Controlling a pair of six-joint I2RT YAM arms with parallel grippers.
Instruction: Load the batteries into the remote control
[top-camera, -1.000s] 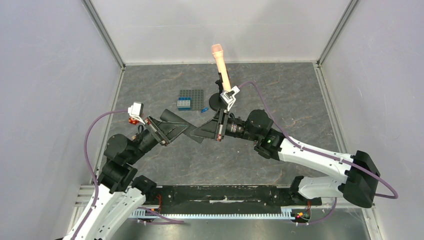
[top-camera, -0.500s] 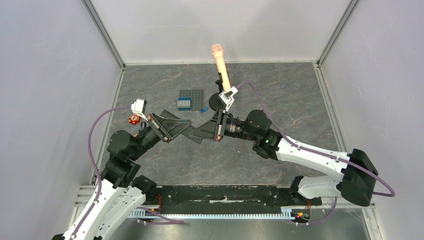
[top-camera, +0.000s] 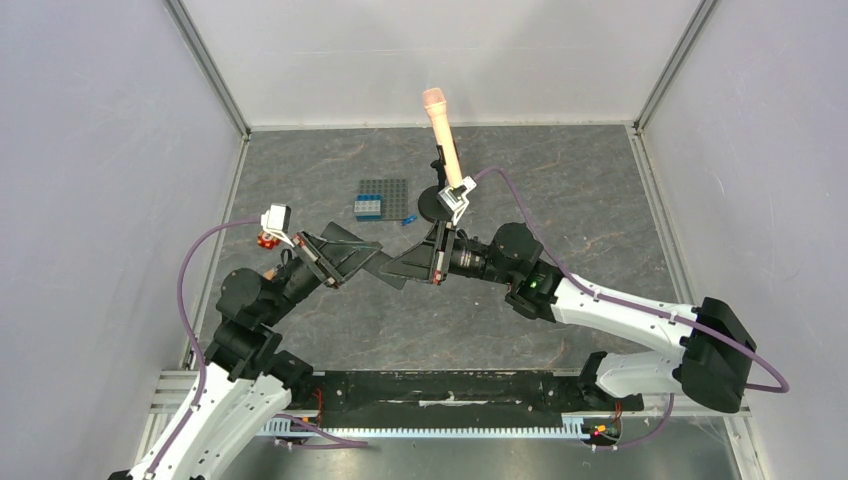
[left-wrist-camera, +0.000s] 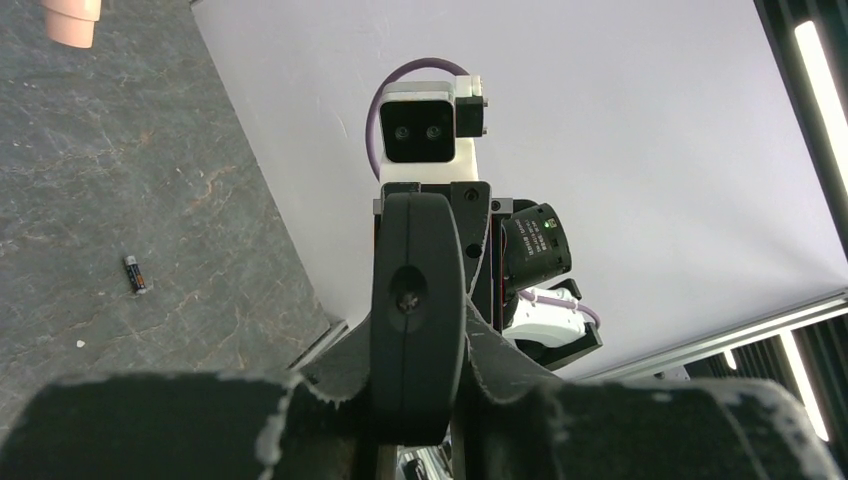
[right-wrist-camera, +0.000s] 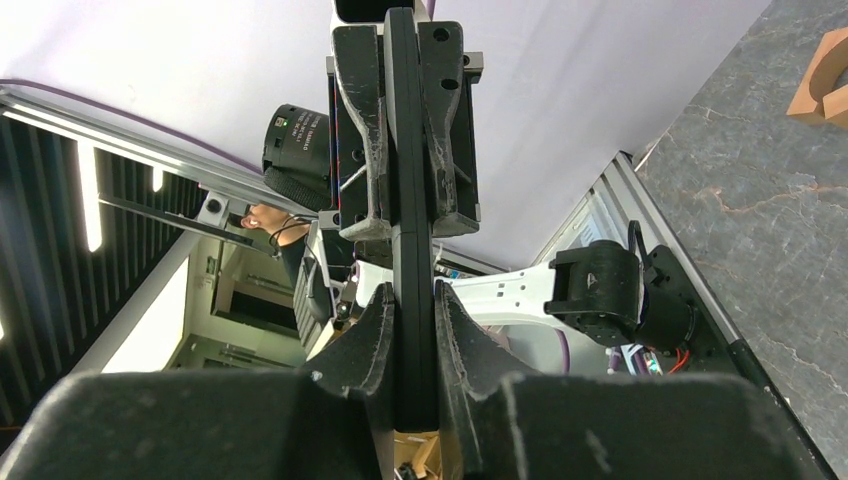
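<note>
Plainly, both arms gripped the remote control (top-camera: 388, 270) between them, the left gripper (top-camera: 352, 257) clenched on one end and the right gripper (top-camera: 412, 264) clenched on the other. One battery (left-wrist-camera: 134, 273) lay loose on the grey table (top-camera: 580, 200), well apart from them.

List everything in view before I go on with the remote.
remote control: one, black, held off the table between both grippers
battery: one seen, dark with a paler tip, lying on the table
microphone: one, peach, on a black stand, far middle
baseplate: one, grey, studded, left of the stand
brick: one, blue, at the baseplate's near left corner
tan piece: one, partly cropped, unidentifiable
table: grey, stone-patterned
left gripper: shut on the remote
right gripper: shut on the remote
</note>
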